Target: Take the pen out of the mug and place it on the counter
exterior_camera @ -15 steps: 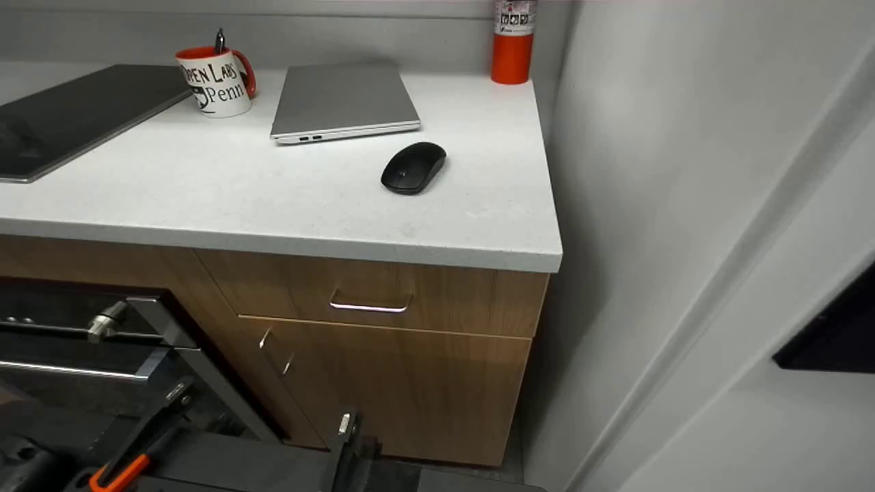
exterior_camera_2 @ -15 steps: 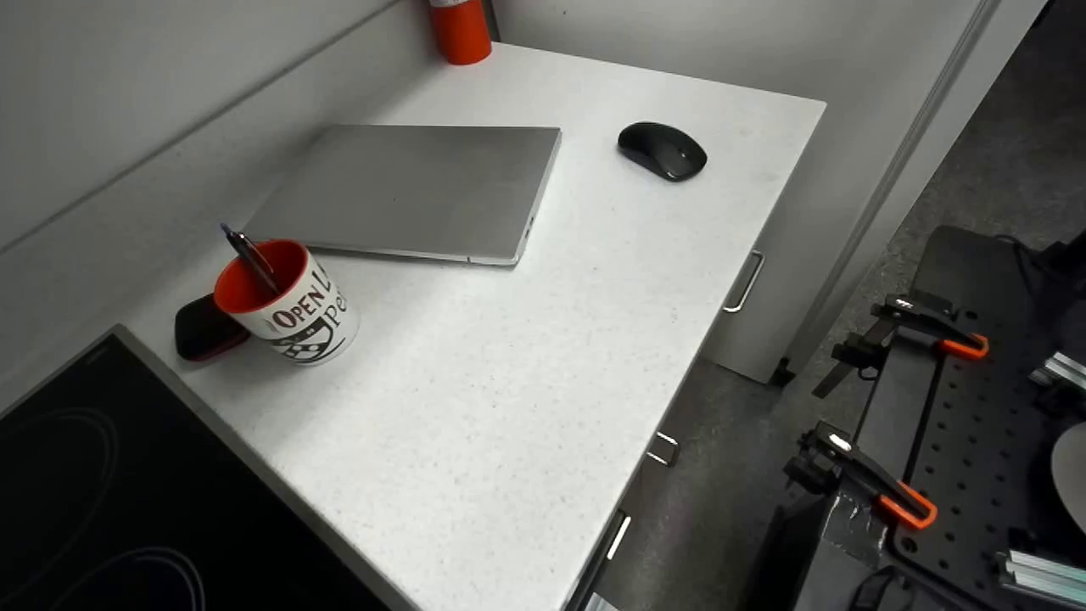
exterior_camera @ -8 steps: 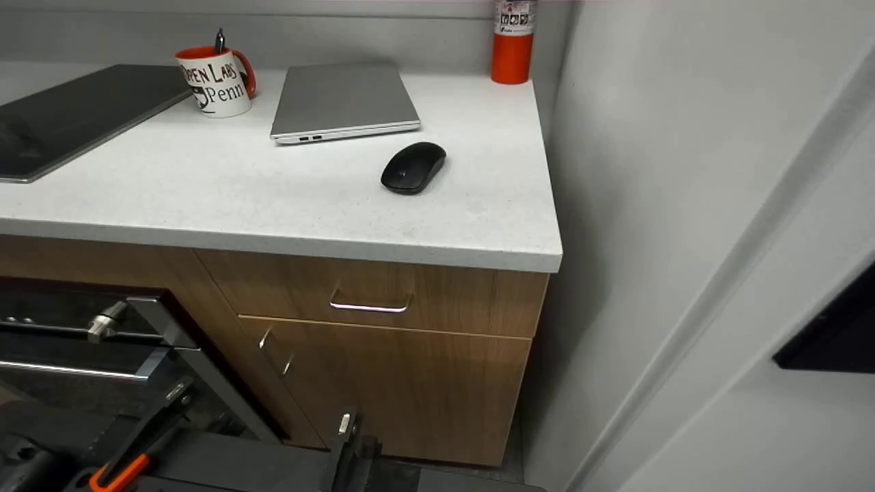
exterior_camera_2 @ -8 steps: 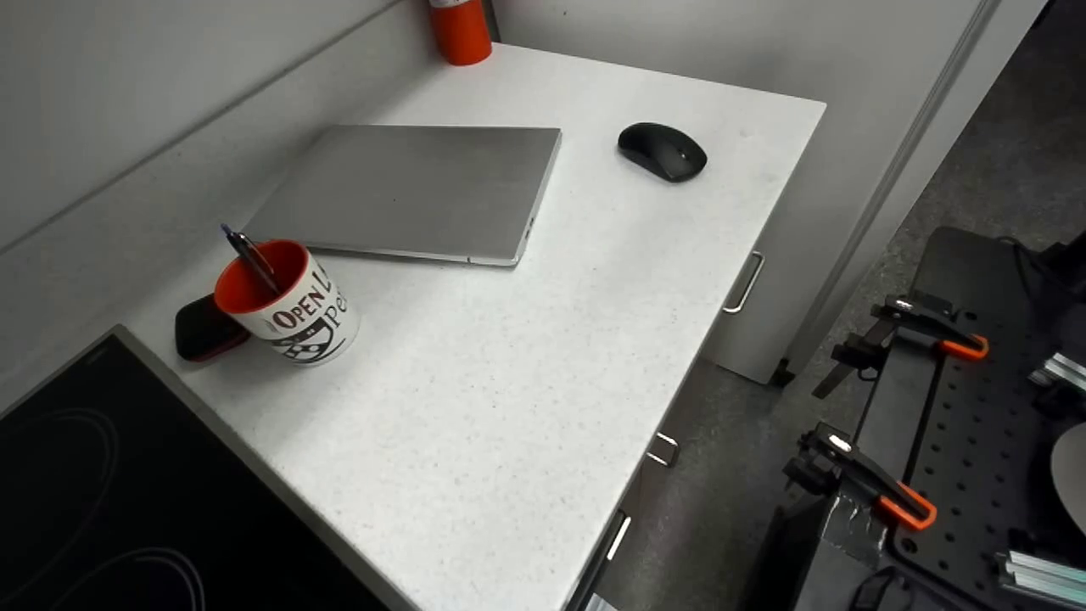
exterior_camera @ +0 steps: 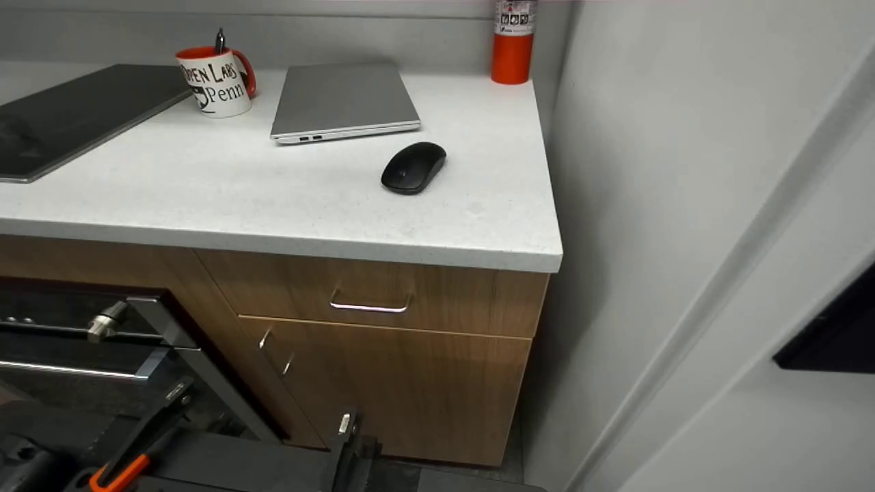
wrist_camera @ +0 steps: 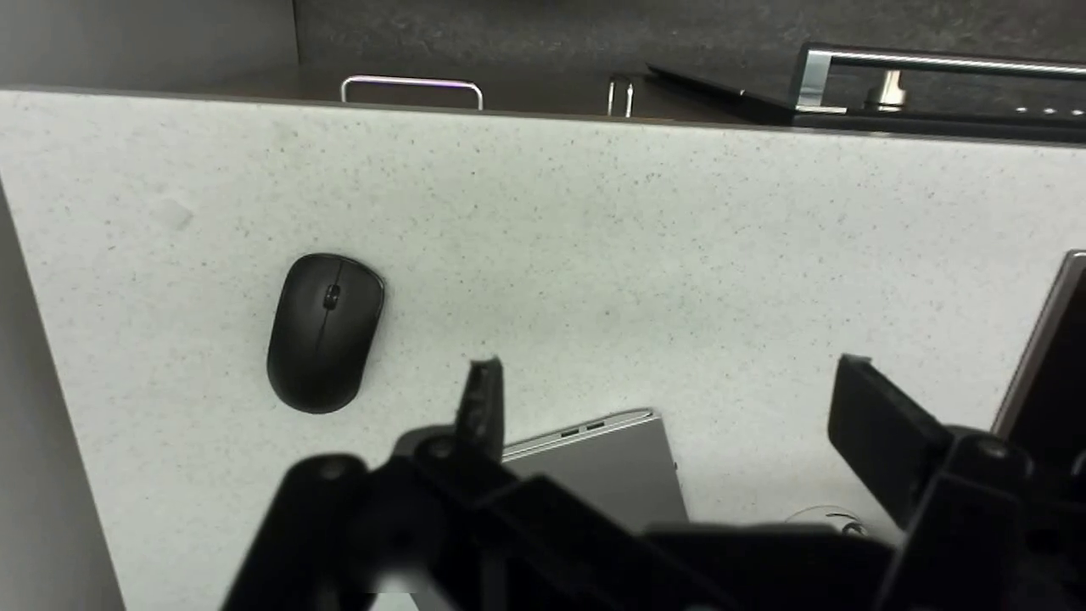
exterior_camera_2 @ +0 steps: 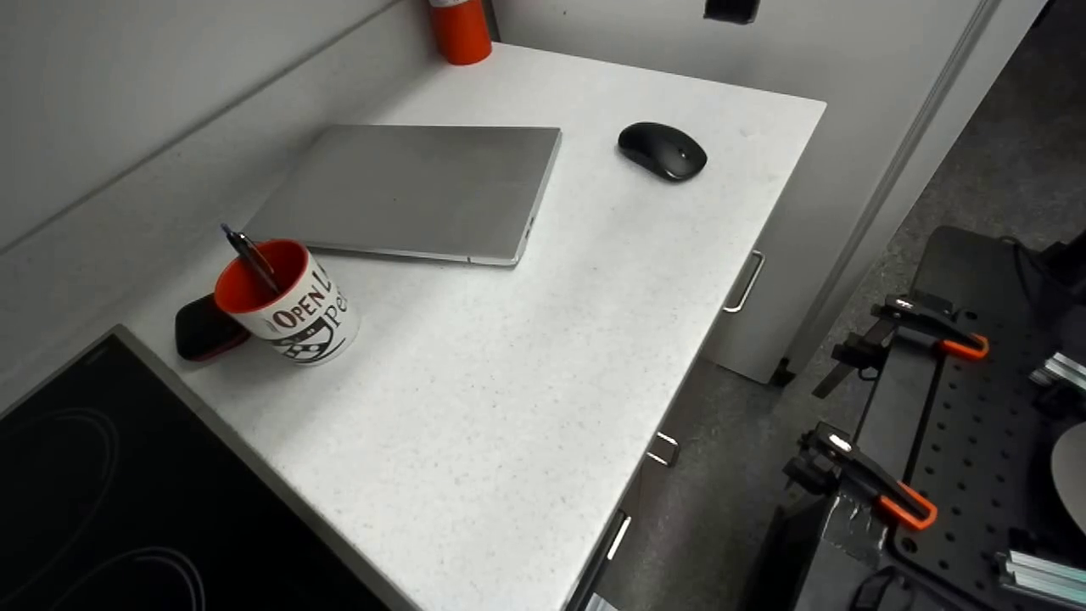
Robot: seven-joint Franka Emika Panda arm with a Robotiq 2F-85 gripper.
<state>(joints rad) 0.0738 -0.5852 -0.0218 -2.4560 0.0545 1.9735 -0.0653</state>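
The pen (exterior_camera: 219,41) stands tilted in the white mug (exterior_camera: 222,92) with the red rim; its upper end sticks out above the rim. The pen (exterior_camera_2: 254,260) and mug (exterior_camera_2: 316,333) show in an exterior view too. The mug is upright on the white speckled counter (exterior_camera: 294,195). In the wrist view my gripper (wrist_camera: 668,360) is open and empty, above the counter (wrist_camera: 611,255). Only a sliver of the mug (wrist_camera: 816,512) shows there, low behind the gripper; the pen is hidden there. A black tip (exterior_camera_2: 731,10), seemingly my gripper, shows at an exterior view's top edge.
A closed grey laptop (exterior_camera_2: 416,191) lies beside the mug. A black mouse (exterior_camera_2: 662,151) lies nearer the counter's end. A dark rounded object (exterior_camera_2: 206,329) sits behind the mug. A black cooktop (exterior_camera_2: 102,492) borders the counter. A red canister (exterior_camera: 512,58) stands by the wall.
The black tip has come into an exterior view at the top edge. The pen, mug, laptop and mouse have not moved.
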